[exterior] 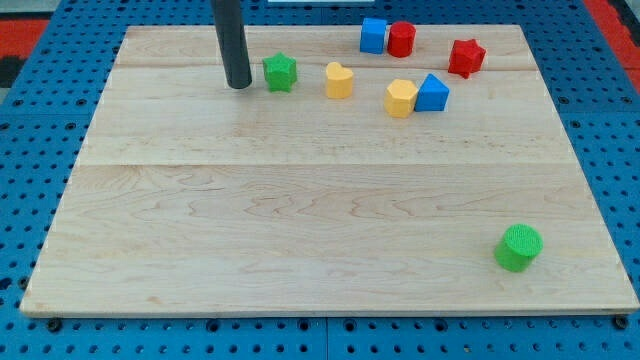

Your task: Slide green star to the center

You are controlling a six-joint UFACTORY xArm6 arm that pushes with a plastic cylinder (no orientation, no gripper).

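The green star [281, 72] lies near the view's top, left of the middle of the wooden board [300, 220]. My tip [239, 86] stands on the board just to the star's left, a small gap between them. The rod rises straight up out of the view's top.
A yellow heart [339, 80] lies right of the star. A yellow hexagon [401, 98] touches a blue triangle [432, 93]. A blue cube [373, 35] and a red cylinder [402, 39] sit at the top edge, a red star [466, 57] to their right. A green cylinder [519, 247] sits at the bottom right.
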